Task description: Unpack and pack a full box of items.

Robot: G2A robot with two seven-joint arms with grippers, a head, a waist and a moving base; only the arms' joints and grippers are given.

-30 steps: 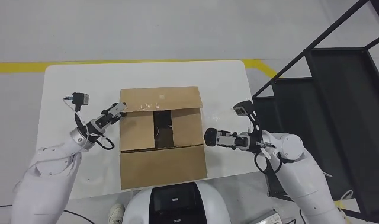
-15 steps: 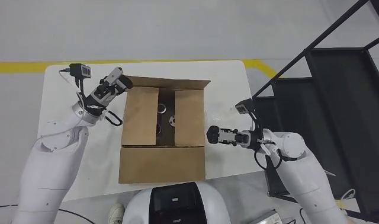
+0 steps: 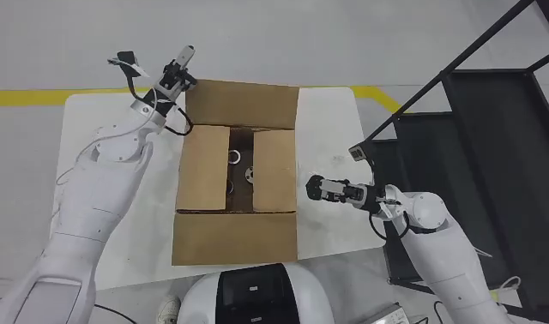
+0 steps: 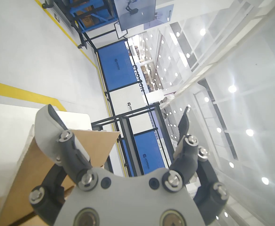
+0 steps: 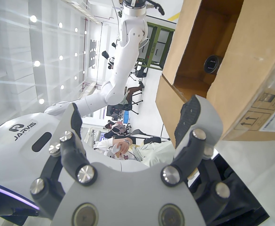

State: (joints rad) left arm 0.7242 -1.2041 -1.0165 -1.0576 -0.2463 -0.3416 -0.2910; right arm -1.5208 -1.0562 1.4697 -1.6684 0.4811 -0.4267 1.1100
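Flaps decide the coming move. The box (image 3: 235, 238) sits mid-desk (image 3: 330, 131). Its far flap (image 3: 244, 103) stands lifted, while the left flap (image 3: 203, 168) and right flap (image 3: 274, 170) lie nearly shut over the opening. Between them a narrow gap shows the items (image 3: 249, 173) packed inside.

Each side flap has its long axis running from the box's near edge to its far edge, parallel to the box's side walls. The right hand (image 3: 312, 189) hangs just beside the box's right wall, level with the middle of the right flap, its fingers spread and holding nothing. I judge it the nearer of the two for turning that flap outward.

The left hand (image 3: 182, 65) is up at the box's far-left corner, beside the lifted far flap and above the level of the side flaps. It too is spread and empty.

The left wrist view shows the left hand (image 4: 116, 116) with one pale finger (image 4: 48, 119) laid against the edge of the far flap (image 4: 57, 156); whether it presses there I cannot tell. The right wrist view looks from the right hand (image 5: 132, 109) into the box (image 5: 252, 55) under its flaps and picks out a dark round item (image 5: 212, 64) deep inside.
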